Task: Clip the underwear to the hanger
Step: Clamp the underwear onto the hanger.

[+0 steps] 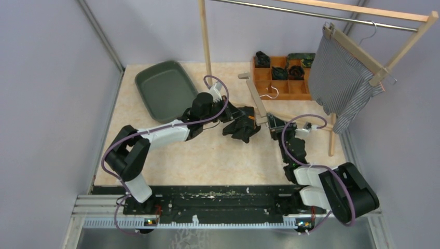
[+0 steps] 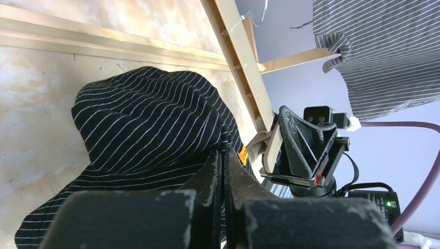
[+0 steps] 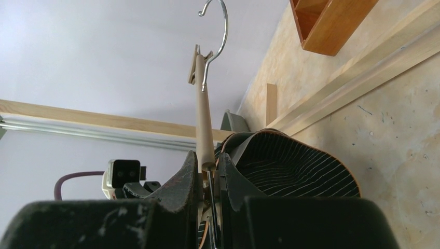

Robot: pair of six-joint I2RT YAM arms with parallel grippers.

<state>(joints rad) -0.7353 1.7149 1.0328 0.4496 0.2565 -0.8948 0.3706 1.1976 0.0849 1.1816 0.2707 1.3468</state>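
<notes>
**A:** Where's it all sat on the tabletop (image 1: 207, 161)?

**B:** The wooden hanger (image 1: 255, 96) is held right of centre. Its long axis is run toward the far edge, and its near end is pinched in the right gripper (image 3: 207, 158). The striped underwear (image 2: 145, 119) is clamped in the left gripper (image 2: 220, 155), just left of that end.

**A:** And the clip?

**B:** Mostly covered by fingers, so open or closed can't be told.

Bare beige counter (image 1: 207, 161) lies open at lower centre. Pale wooden hanger (image 1: 257, 98) slants across mid-frame; grey striped hanging cloth (image 1: 337, 83) and wooden compartment box (image 1: 297, 89) crowd upper right; dark green tray (image 1: 166, 93) upper left.
</notes>
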